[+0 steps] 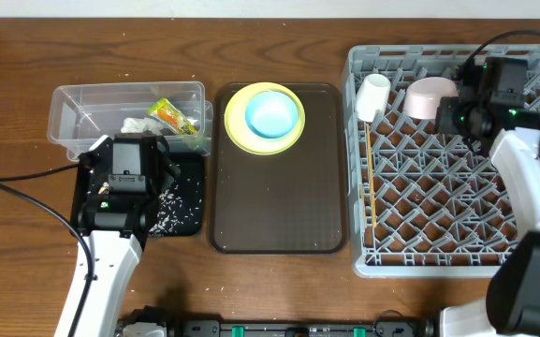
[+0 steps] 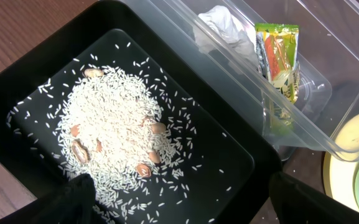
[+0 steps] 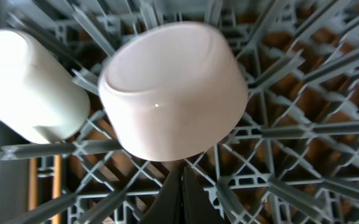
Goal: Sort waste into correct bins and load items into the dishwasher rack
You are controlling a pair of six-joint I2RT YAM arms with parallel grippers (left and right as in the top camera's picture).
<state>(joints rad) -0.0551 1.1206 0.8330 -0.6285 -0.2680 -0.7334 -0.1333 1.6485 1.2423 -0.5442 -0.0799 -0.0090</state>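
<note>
The blue bowl (image 1: 272, 112) sits in the yellow plate (image 1: 236, 129) at the tray's (image 1: 279, 206) far end, between the arms and left of the rack (image 1: 438, 215). The left hand (image 1: 131, 164), fingers apart and empty over the black tub (image 1: 183, 192), looks nearer. The right hand (image 1: 452, 112), fingers together, hovers over the rack's far corner.

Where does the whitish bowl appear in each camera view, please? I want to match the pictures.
Overhead: the whitish bowl is at the upper right, at the far end of the dishwasher rack.
Left wrist: it is not in this picture.
Right wrist: the bowl fills the centre, resting on the rack's pegs.
Shared landmark: the small white cup, just left of the bowl in both of those views.
</note>
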